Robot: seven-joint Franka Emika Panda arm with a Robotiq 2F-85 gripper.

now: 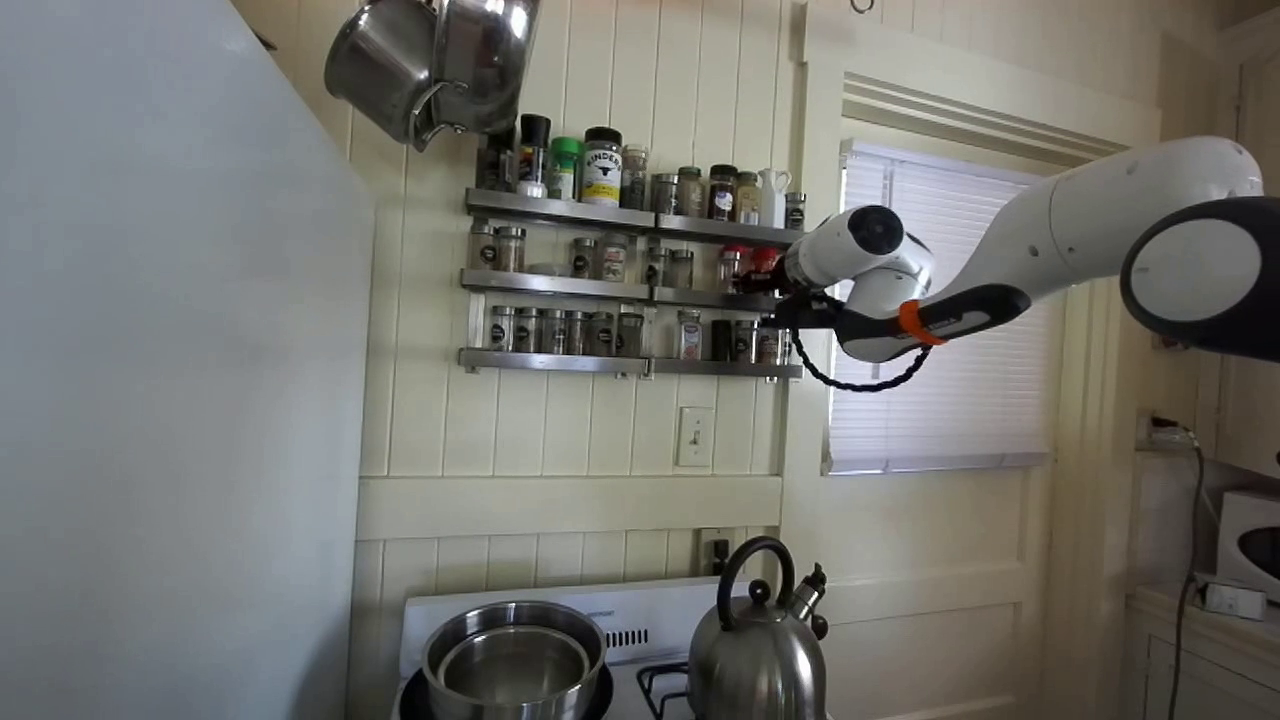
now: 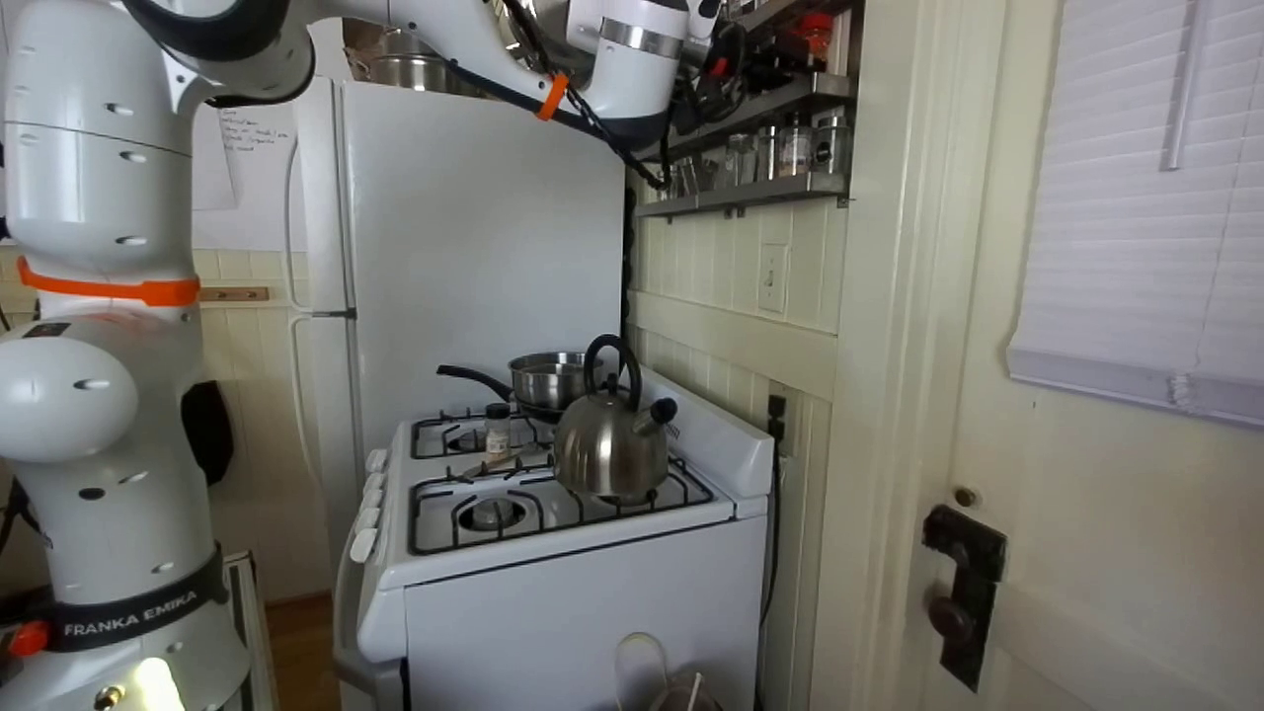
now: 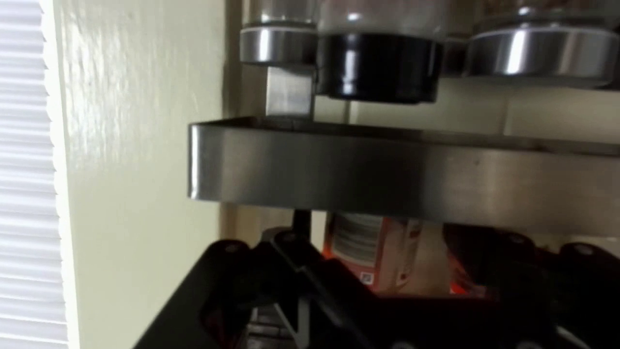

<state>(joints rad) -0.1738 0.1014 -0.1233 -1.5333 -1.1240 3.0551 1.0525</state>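
Note:
My gripper [image 1: 768,283] reaches in at the right end of the middle shelf [image 1: 715,298], close to red-capped jars [image 1: 765,257]. In an exterior view the dark gripper [image 2: 775,57] is partly lost against the shelves, with a red-capped jar [image 2: 816,30] just beyond. The wrist picture stands upside down. There the gripper [image 3: 382,231] has its dark jaws apart, around a clear jar with a red-edged label [image 3: 358,242]. Light wall shows between the left finger and this jar, so that side is off it. Contact on the right side is too dark to tell. The shelf rail [image 3: 329,167] hides part of the jar.
Spice jars line the upper shelf [image 1: 560,207] and the lower shelf [image 1: 555,361]. Lids of lower-shelf jars [image 3: 380,68] come near the rail. Steel pots [image 1: 385,70] hang at upper left. Below are a kettle [image 1: 757,660], nested bowls [image 1: 515,665] and a stove [image 2: 583,592]. A window blind [image 1: 935,400] lies behind the arm.

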